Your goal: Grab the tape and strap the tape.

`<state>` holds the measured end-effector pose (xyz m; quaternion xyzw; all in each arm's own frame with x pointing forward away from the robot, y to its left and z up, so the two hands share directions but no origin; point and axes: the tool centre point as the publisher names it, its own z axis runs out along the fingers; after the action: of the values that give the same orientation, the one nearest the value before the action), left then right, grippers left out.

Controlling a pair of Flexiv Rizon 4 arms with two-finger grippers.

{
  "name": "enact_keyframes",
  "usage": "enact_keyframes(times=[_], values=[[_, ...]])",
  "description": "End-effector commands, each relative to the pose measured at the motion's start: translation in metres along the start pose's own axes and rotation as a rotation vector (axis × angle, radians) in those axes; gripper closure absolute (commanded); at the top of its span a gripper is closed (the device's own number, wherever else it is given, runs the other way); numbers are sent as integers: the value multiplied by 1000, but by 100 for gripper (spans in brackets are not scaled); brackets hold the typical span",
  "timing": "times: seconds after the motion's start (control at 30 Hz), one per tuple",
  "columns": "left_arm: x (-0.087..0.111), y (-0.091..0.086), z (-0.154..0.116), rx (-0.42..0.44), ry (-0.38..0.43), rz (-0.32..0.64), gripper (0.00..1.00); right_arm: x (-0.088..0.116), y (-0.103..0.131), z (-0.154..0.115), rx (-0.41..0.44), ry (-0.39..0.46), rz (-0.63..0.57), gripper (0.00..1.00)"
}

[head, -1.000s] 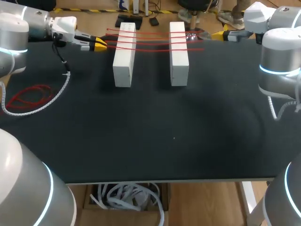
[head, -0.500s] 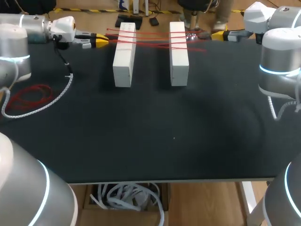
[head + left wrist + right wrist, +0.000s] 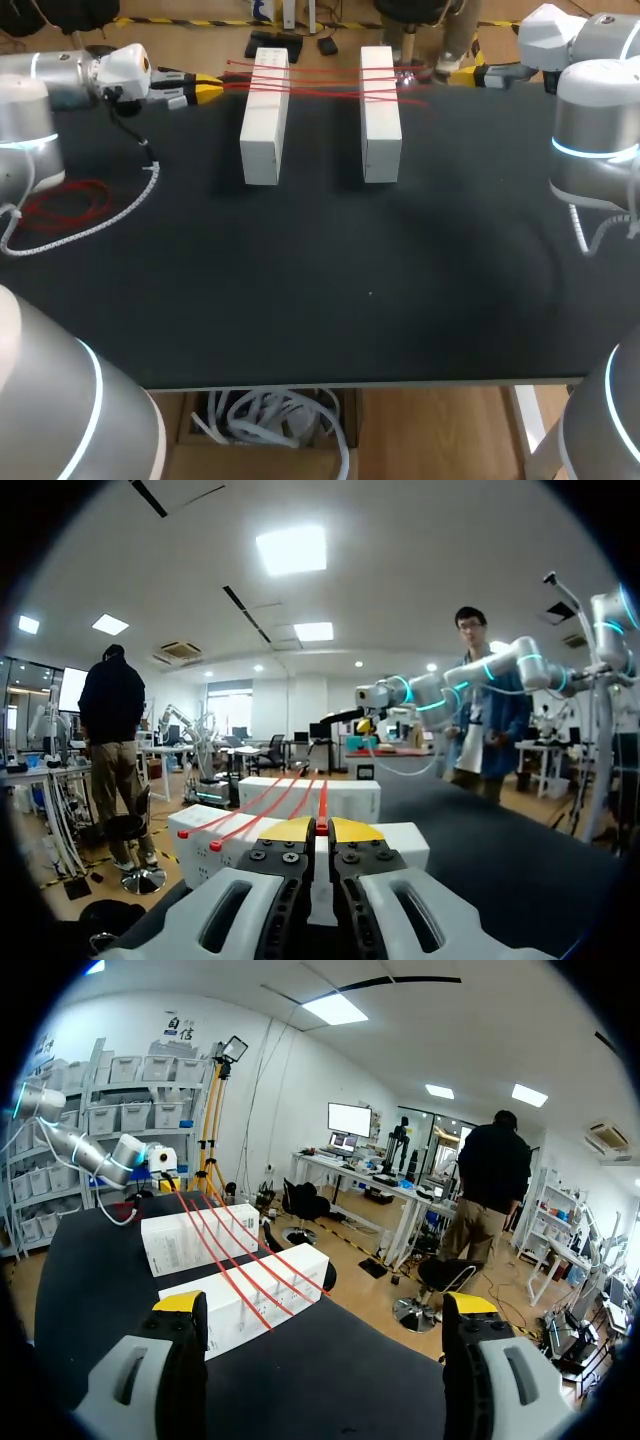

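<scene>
the red tape [image 3: 330, 84] runs in thin strands across the far ends of two white blocks [image 3: 262, 135] on the desk [image 3: 370, 300]. the left claw [image 3: 207, 90] is pinched tight on its end; the right claw [image 3: 462, 73] gapes wide, empty. the tape looks light and limp, so it is best gripped at the end and kept taut.

Left to right: left hand [image 3: 210, 90], the tape [image 3: 325, 84] over left block [image 3: 263, 125] and right block [image 3: 380, 125], right hand [image 3: 455, 72].

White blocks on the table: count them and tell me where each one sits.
2. One white block lies to the left, the other to the right, parallel and apart at the table's far end, red tape stretched across both. None appears hidden.
</scene>
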<state>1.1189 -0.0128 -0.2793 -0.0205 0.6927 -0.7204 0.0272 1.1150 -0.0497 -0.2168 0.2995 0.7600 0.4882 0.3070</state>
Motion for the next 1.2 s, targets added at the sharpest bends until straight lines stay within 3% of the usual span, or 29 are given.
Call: enact_keyframes(times=[0.03,0.67,0.8,0.9,0.97,1.2], values=[[3,-7,0,-18,-7,0,100,0,0,0,1,0,0,0],[3,-7,0,-18,-7,0,100,0,0,0,1,0,0,0],[9,-10,3,32,-18,-5,100,0,0,0,1,0,0,0],[15,-15,7,146,-25,-12,100,0,0,0,1,0,0,0],[22,-23,11,227,-26,-15,100,0,0,0,1,0,0,0],[37,-55,13,321,-16,19,100,0,0,0,1,0,0,0]])
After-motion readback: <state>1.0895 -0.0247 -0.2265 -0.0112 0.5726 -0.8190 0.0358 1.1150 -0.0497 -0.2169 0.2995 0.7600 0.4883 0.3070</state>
